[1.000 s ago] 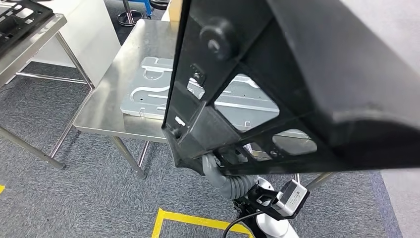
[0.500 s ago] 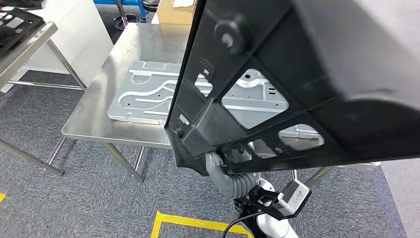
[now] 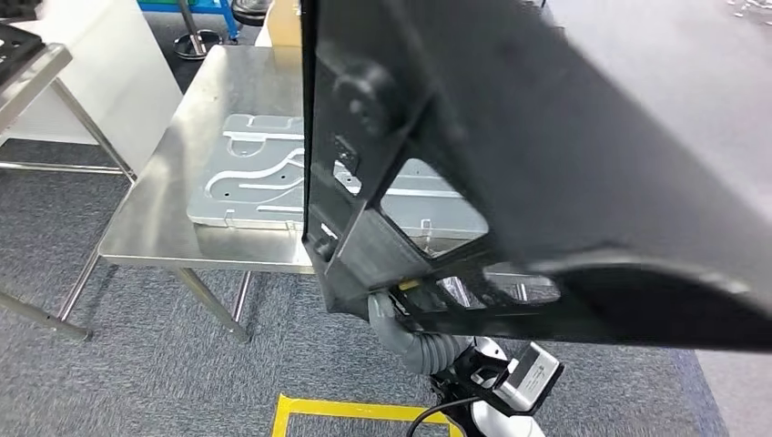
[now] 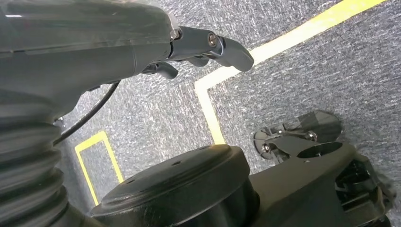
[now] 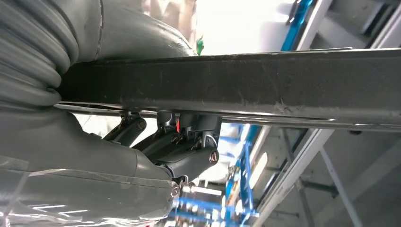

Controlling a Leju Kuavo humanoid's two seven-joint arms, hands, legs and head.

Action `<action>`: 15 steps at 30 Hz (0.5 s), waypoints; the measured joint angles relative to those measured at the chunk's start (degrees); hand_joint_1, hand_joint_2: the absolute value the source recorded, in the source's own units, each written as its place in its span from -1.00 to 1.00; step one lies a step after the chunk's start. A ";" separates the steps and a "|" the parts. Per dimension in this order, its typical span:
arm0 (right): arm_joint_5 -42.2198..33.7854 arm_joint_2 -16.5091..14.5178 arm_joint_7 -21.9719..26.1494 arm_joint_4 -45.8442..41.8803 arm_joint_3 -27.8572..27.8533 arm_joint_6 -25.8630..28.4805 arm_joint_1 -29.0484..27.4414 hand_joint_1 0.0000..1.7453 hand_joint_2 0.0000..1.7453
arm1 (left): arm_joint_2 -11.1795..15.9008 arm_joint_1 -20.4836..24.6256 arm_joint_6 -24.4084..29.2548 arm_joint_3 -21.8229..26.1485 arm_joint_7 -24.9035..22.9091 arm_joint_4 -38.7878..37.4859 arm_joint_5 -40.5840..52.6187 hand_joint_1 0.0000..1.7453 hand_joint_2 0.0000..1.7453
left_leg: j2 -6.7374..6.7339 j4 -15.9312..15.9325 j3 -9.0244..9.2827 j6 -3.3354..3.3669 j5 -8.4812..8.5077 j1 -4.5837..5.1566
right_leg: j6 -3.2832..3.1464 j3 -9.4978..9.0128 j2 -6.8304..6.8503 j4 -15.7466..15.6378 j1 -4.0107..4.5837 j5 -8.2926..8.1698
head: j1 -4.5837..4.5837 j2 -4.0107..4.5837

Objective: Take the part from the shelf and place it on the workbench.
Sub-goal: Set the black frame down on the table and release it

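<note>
A large black plastic part (image 3: 546, 155) with ribs and cut-outs stands tilted close in front of the head camera, above the near edge of the steel workbench (image 3: 155, 218). My right hand (image 3: 390, 314) grips its lower edge from below. In the right wrist view the dark fingers (image 5: 182, 146) wrap around the part's black bar (image 5: 260, 85). My left hand (image 4: 189, 52) hangs over grey carpet and holds nothing, its fingers loosely apart.
A silver stamped metal plate (image 3: 264, 182) lies on the workbench, partly hidden behind the part. A second table (image 3: 27, 68) with a black frame stands at the far left. Yellow floor tape (image 3: 355, 410) marks the carpet below.
The whole picture has shifted as the camera moved; the workbench now sits further left. The black part has tilted and covers more of the view, still held by my right hand.
</note>
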State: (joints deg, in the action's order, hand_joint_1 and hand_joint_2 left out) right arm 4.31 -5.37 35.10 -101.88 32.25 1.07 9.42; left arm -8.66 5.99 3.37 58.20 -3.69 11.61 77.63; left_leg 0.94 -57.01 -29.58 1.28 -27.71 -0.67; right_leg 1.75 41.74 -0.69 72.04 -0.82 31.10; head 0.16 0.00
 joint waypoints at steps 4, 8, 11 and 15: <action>1.80 0.01 0.61 -1.54 -1.11 1.58 -0.43 0.98 1.00 | -0.01 -0.03 -0.10 0.09 0.00 0.00 -0.06 -1.00 1.00 | -0.54 -0.10 0.36 -0.27 -0.34 0.04 | 0.15 -2.22 0.44 -3.72 -0.29 -3.71 | 0.03 -0.01; 5.71 0.01 0.70 -3.45 -1.96 4.21 -0.43 0.98 1.00 | -0.04 -0.06 -0.17 0.15 0.05 0.00 -0.43 -1.00 1.00 | -0.63 -0.32 0.38 -1.29 -0.93 0.47 | -0.98 -6.80 0.84 -12.80 0.21 -5.84 | -0.03 -0.01; 9.79 0.01 -0.46 -5.18 -2.78 6.73 -0.11 0.98 1.00 | -0.03 -0.03 -0.15 0.23 0.22 0.00 -0.83 -1.00 1.00 | -0.70 -0.85 0.32 -2.08 -1.70 0.51 | -1.92 -6.94 0.72 -13.28 -0.13 -5.82 | -0.07 -0.01; 15.21 0.04 -4.48 -6.33 -3.54 10.32 1.66 0.98 1.00 | -0.02 0.26 -0.19 0.76 0.91 0.01 -1.55 -1.00 1.00 | -0.56 -13.23 -5.25 -2.86 -7.59 0.51 | -2.85 -7.30 0.74 -13.55 -0.26 -5.74 | -0.20 -0.01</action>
State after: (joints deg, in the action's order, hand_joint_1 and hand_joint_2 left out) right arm 19.52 -5.33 30.62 -108.21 28.72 11.39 11.08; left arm -8.68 6.25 3.19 58.96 -2.79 11.62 76.08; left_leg 0.38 -70.24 -34.83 -1.58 -35.29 -0.16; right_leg -1.11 34.43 0.05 58.49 -1.07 25.36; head -0.04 -0.01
